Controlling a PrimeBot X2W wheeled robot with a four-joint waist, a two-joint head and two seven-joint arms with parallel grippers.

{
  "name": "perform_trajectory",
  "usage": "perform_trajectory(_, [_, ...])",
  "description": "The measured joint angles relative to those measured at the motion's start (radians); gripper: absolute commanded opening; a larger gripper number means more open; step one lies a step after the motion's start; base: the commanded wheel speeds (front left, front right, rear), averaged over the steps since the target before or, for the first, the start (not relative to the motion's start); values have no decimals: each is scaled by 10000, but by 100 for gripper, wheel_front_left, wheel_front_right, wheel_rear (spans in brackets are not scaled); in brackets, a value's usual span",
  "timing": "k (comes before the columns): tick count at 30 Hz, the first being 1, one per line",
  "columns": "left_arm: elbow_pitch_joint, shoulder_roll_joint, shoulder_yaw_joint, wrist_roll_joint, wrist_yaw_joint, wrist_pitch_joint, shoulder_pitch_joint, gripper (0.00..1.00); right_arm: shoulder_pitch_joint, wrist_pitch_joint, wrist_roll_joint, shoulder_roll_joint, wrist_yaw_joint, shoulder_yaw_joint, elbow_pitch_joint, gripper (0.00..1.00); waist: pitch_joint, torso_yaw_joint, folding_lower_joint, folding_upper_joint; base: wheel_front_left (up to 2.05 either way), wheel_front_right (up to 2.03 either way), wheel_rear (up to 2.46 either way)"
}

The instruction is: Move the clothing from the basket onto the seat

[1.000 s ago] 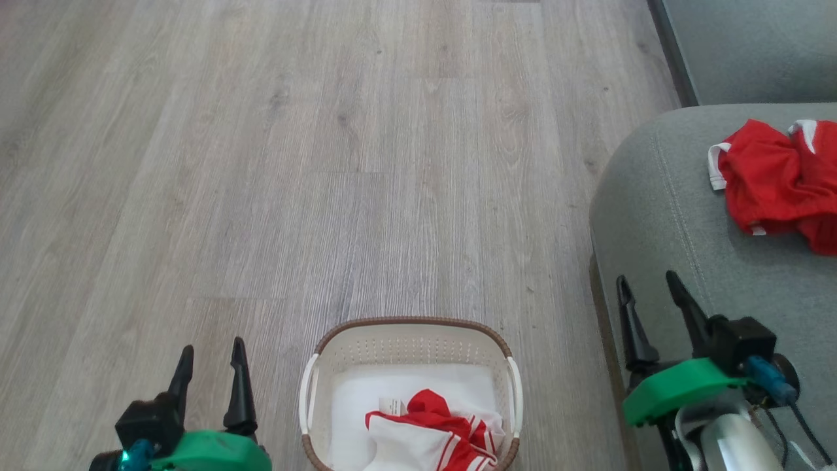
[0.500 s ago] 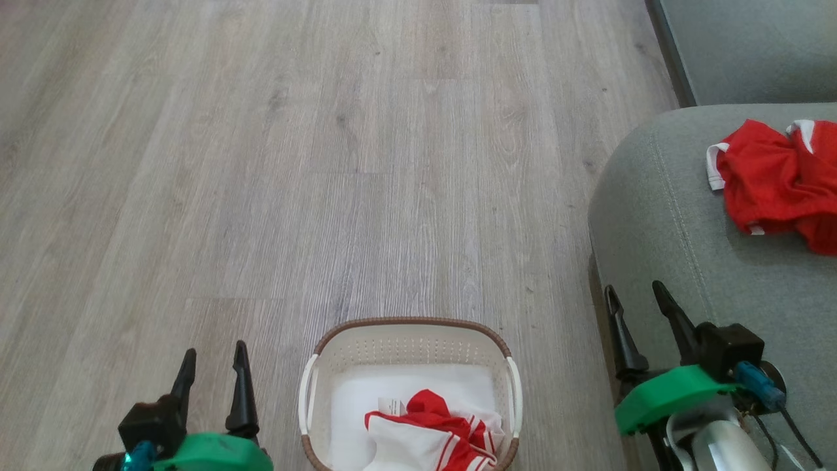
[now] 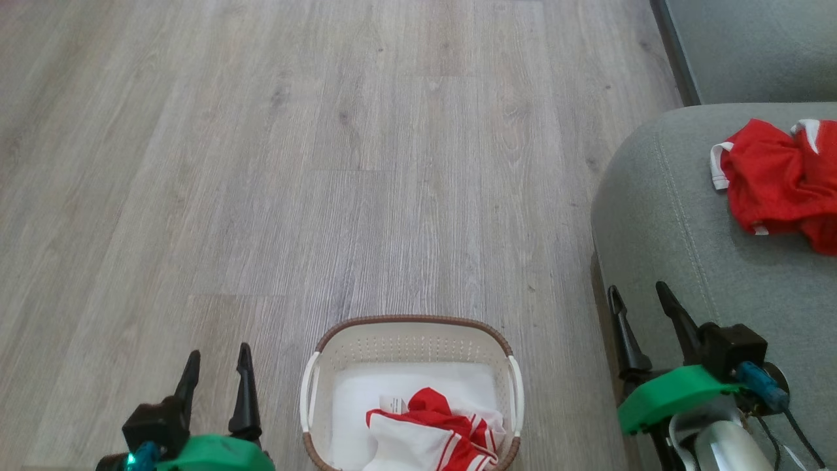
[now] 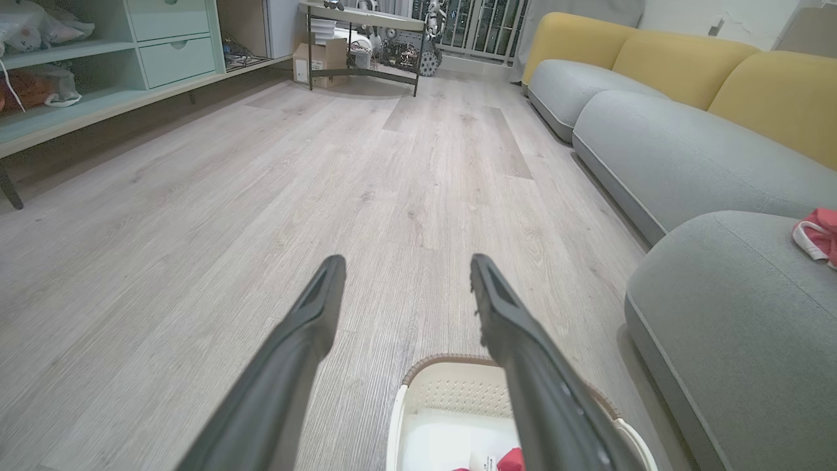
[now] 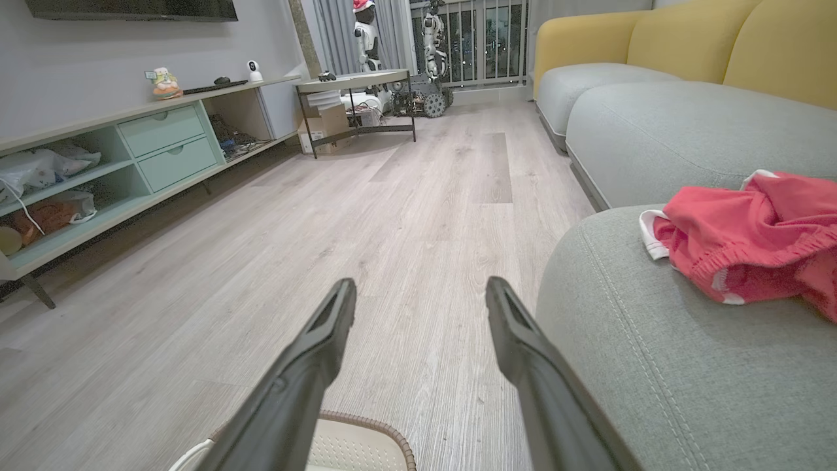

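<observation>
Crumpled red-white striped clothing (image 3: 435,435) in cream basket (image 3: 412,321); red piece (image 3: 778,180) bunched on grey seat (image 3: 660,216); left gripper (image 3: 219,353), right gripper (image 3: 635,288) both spread, empty.

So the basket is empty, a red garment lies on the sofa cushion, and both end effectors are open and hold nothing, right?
No, the basket is not empty: the head view shows a red-and-white striped garment in it. The rest holds: a red garment lies on the sofa cushion, and the left end effector and right end effector are open and hold nothing.
</observation>
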Motion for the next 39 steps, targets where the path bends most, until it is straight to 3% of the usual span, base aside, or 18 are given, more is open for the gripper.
perform_trajectory(9, [355, -10, -104, 178, -180, 0, -28, 100, 0, 0, 0, 2, 0, -268, -75, 100, 168, 19, 0, 0, 0, 0, 0])
perform_trajectory(19, [2056, -42, -1166, 556, -612, 17, -1217, 100, -114, 0, -251, 10, 0, -878, -357, 100, 900, -34, 0, 0, 0, 0, 0])
perform_trajectory(28, [4569, -159, -2602, 849, -800, 17, -3567, 100, -1415, -12, -763, 13, 0, -1252, -984, 100, 2467, -280, 0, 0, 0, 0, 0])
perform_trajectory(39, [7260, -219, -4673, 673, -966, 13, -6473, 100, -3537, -36, -965, 6, 0, -913, -1929, 100, 5243, -949, 1, -1, 0, 0, 0])
